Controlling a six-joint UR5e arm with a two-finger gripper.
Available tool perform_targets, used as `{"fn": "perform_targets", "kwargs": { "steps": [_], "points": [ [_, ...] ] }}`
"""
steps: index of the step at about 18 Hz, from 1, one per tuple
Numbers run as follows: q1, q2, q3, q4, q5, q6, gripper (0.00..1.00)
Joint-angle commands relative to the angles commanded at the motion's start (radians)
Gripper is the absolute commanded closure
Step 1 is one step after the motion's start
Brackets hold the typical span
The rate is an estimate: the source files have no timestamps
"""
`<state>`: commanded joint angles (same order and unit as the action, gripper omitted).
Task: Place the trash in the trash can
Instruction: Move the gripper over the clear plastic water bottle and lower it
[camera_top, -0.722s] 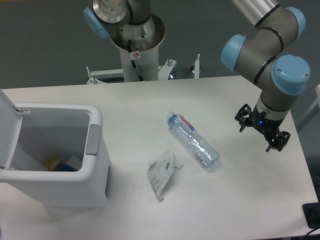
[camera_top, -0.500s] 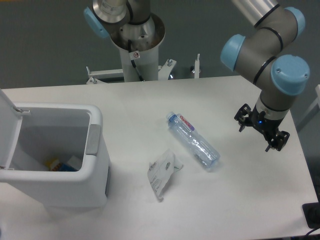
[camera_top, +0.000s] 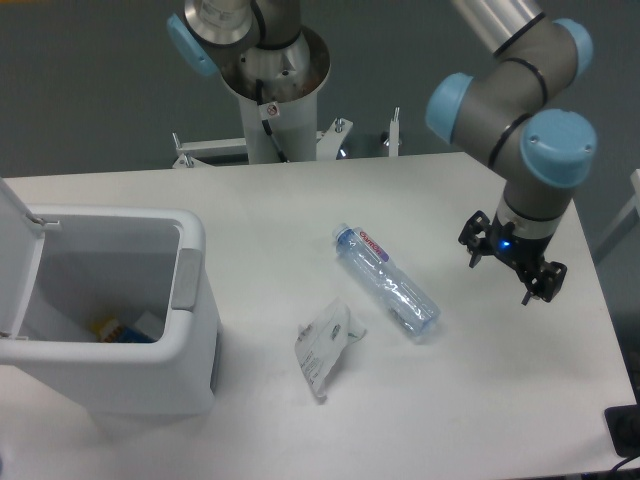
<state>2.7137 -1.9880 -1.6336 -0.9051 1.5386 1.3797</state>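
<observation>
A clear crushed water bottle (camera_top: 386, 283) with a blue cap and a red-white label lies diagonally at the middle of the white table. A crumpled whitish printed wrapper (camera_top: 324, 345) lies just left of and in front of it. The white trash can (camera_top: 190, 300) stands at the left with its lid swung up, and a few items show at its bottom. My gripper (camera_top: 508, 270) hangs open above the table, right of the bottle, with nothing between its fingers.
The arm's base column (camera_top: 268, 90) rises behind the table's back edge, beside a metal bracket (camera_top: 350, 135). The table's right edge (camera_top: 610, 330) lies close to the gripper. A dark object (camera_top: 625, 430) sits at the lower right corner.
The gripper and wrist have shifted a little to the left, toward the bottle. The bottle, wrapper and trash can have not moved.
</observation>
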Motion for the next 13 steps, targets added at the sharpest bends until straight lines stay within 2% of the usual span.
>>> {"fn": "perform_targets", "kwargs": {
  "steps": [2, 6, 13],
  "points": [
    [-0.024, -0.002, 0.0, 0.003, 0.006, -0.12, 0.0],
    [-0.069, -0.012, -0.009, 0.008, 0.037, -0.27, 0.0],
    [-0.114, -0.034, -0.032, 0.017, 0.054, -0.445, 0.0]
  ]
}}
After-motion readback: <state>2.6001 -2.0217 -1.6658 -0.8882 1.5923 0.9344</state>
